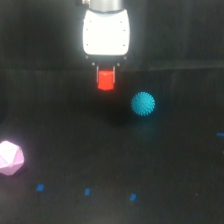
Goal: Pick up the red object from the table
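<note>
**Red block held at the end effector above the black table**

The flat, matte black table (165, 165) fills most of the exterior view, and the background behind it is just as dark, with the table's far edge showing as a faint line between them. Four small blue marks show on the surface: three in a loose row near the bottom (87, 191) and one at the exterior view's right edge.

There is one of each object. One small, bright red-orange faceted block (106, 80) sits between the thin silvery fingers of the end effector (106, 75), directly under the arm's glossy white housing (106, 32) at top centre. The fingers are pinching the block at its sides; it is lifted clear of the table. One cyan spiky ball (143, 104) lies on the table near the block, lower and toward the exterior view's right, apart from it. One pale pink faceted polyhedron (10, 158) rests at the exterior view's left edge, well apart from both.
</note>
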